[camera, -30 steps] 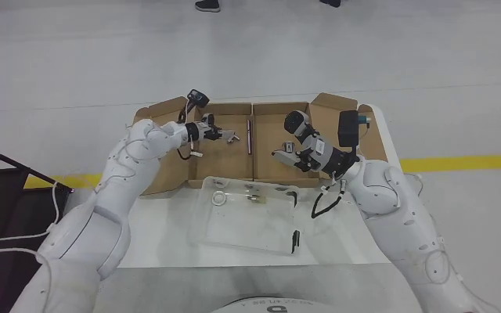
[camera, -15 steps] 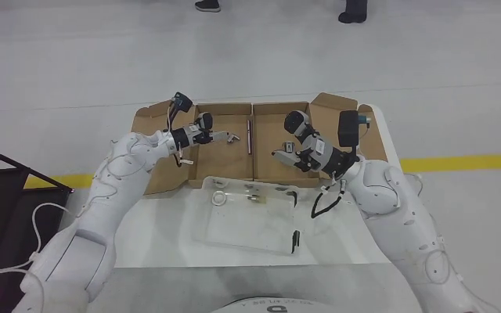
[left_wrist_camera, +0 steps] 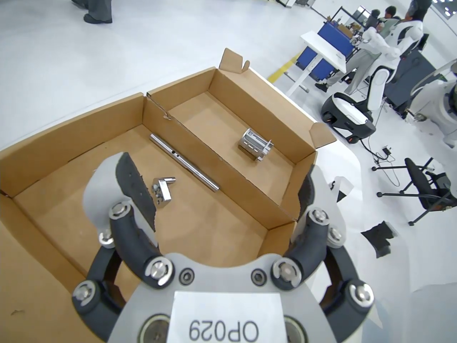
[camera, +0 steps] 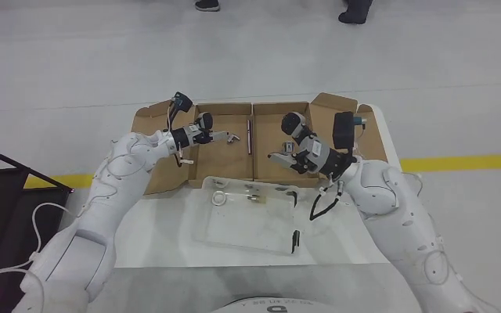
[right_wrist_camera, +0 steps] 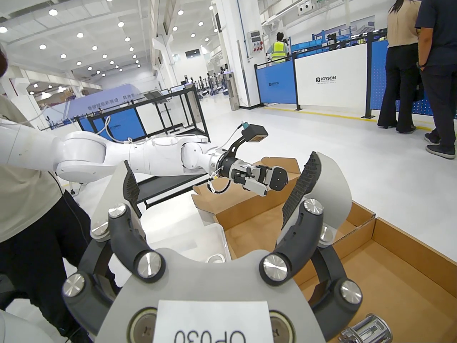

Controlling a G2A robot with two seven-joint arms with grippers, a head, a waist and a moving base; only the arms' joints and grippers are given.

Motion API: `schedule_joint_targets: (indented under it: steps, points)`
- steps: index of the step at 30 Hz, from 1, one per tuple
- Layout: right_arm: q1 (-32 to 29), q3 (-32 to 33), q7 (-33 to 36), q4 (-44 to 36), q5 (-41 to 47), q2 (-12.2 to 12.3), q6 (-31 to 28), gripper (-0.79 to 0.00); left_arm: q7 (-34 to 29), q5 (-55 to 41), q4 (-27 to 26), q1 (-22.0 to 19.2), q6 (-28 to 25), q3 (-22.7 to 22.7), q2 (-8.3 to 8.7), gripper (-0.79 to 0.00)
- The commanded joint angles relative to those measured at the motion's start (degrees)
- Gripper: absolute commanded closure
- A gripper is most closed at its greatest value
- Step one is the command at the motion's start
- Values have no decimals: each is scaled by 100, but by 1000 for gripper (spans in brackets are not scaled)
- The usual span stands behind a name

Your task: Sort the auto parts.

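Observation:
Two open cardboard boxes stand side by side, the left box [camera: 223,163] and the right box [camera: 268,131]. In the left box lie a long metal rod [left_wrist_camera: 184,162] and a small metal bracket [left_wrist_camera: 162,189]. A ribbed metal cylinder [left_wrist_camera: 255,144] rests in the right box and shows again as the ribbed cylinder [right_wrist_camera: 367,328] below my right gripper. My left gripper [left_wrist_camera: 217,165] hovers open and empty over the left box, high above and left of the bracket. My right gripper [right_wrist_camera: 219,165] hangs open and empty over the right box. From above, the left gripper [camera: 229,138] and right gripper [camera: 275,156] face each other.
A clear plastic tray [camera: 235,235] sits in front of the boxes, holding a ring [camera: 219,197], a small metal piece [camera: 254,197] and two dark parts [camera: 295,240]. Raised box flaps [camera: 329,106] stand along the outer sides. White tabletop [camera: 156,235] lies left of the tray.
My left arm drew back to the left and its wrist turned, then held still. My right gripper edged slightly left over its box.

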Motion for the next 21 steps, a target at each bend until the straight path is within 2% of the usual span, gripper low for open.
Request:
schedule_joint_targets:
  steps: [1,4,9,10,11,12,13,15,17,21]
  points:
    - [114,-195,254,-33,-453,-7,-46,-785,0,0,-2,1,0,-1,0,-785]
    - [230,-438,420,17,-1121,-17,-173,-785,45,-14,-44,11,39,-28,4,-785]
    - [330,-694,223,353,-1754,-47,-187,-785,322,-651,-232,169,-89,-449,103,-785]
    - [352,-743,204,402,-1840,-54,-175,-770,267,-841,-260,203,-113,-504,115,-785]
    - [379,-793,207,440,-1936,-59,-176,-720,187,-1011,-298,231,-155,-543,125,-785]
    - [402,-840,213,479,-2019,-63,-183,-631,122,-1138,-333,247,-191,-582,137,-785]
    - [428,-886,229,515,-2108,-66,-198,-622,74,-1198,-359,264,-203,-614,148,-785]
    - [467,-960,237,579,-2261,-73,-196,-677,145,-1263,-388,319,-101,-699,164,-785]
    - [494,-1022,301,611,-2409,-73,-209,-785,145,-1263,-388,319,-101,-699,164,-785]
    - [494,-1022,301,611,-2409,-73,-209,-785,145,-1263,-388,319,-101,-699,164,-785]
